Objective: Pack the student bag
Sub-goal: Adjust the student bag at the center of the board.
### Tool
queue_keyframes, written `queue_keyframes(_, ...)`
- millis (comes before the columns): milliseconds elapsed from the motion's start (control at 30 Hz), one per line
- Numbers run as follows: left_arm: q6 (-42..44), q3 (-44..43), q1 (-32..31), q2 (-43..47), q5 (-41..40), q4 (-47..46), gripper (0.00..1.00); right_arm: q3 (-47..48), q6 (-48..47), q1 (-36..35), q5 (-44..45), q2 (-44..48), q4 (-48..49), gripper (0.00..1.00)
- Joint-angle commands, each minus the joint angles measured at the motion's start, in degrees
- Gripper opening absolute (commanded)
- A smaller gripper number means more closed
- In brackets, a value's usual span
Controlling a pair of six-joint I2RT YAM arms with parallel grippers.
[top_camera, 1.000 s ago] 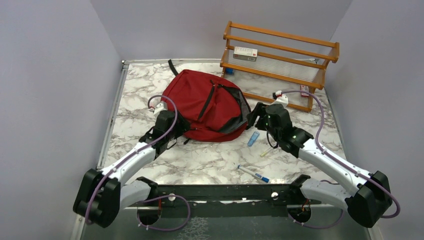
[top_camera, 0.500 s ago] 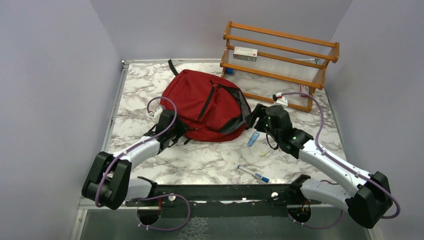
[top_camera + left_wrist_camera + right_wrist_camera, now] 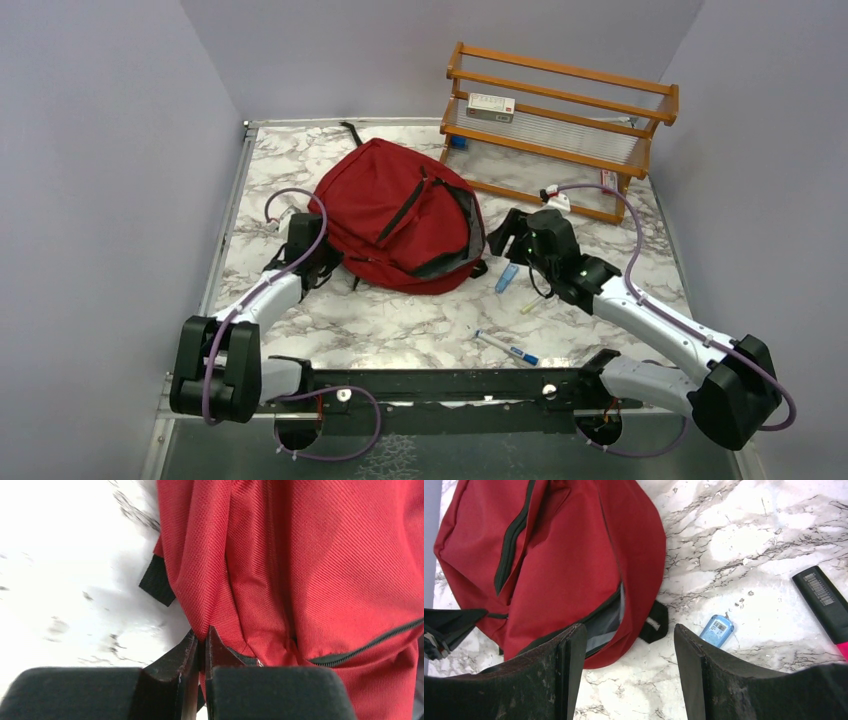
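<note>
Partly cropped student bag (image 3: 310, 555), left jaws pinching

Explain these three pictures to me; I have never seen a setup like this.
Two robot arms are bolted at the near edge of a marble-patterned table. One picture looks down from above and behind them; the other two come from cameras on each wrist, looking forward. On the table lie a large dark-red fabric backpack, a small blue item, a white-and-blue pen and a black-and-pink marker; an orange wooden rack stands at the back. The left hand is shut, pinching a fold of the backpack's fabric. The right hand is open near the backpack's part-open zip, holding nothing.
</note>
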State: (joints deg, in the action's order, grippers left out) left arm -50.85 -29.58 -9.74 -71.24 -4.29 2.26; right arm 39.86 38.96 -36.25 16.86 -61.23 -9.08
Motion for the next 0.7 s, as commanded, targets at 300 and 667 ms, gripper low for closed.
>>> queue_keyframes(300,15.5,-7.5,14.7,4.4,7.1,5.8,0.18,2.6,-8.8,0.2,-12.3,-2.6,5.2,0.65)
queue_keyframes(667,19.8,-8.3,14.6,7.4,19.7,5.3,0.5,15.5,-7.8,-2.6,-26.2,-14.4,7.3,0.54)
